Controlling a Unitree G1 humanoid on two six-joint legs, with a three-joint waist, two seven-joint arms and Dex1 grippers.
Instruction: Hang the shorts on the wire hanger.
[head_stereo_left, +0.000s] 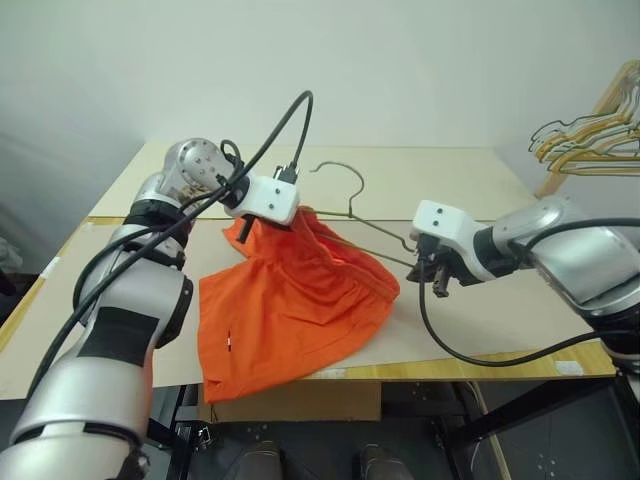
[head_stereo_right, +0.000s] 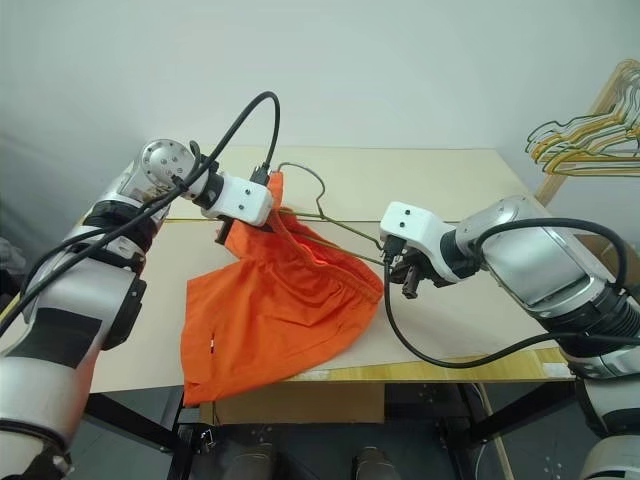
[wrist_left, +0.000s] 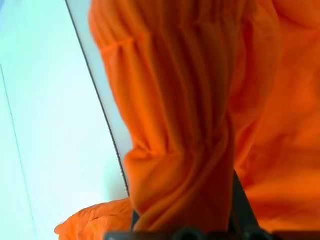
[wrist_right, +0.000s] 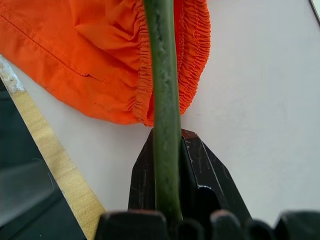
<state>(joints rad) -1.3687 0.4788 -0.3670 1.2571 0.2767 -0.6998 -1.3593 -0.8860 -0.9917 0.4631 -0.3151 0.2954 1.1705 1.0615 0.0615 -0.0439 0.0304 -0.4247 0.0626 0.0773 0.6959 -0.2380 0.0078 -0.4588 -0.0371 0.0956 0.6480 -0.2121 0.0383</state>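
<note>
On the pale worktop – left pincer pinching shorts, right pincer clamped on wire hanger – risks waistband slipping off.

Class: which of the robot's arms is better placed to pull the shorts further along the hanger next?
Probably the left: its claw pinches the shorts at the bunched waistband, while the right claw is shut on the hanger.

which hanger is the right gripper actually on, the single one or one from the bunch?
The single green wire hanger on the table, its end clamped in the right gripper and running into the shorts. The coloured bunch hangs untouched at the side.
</note>
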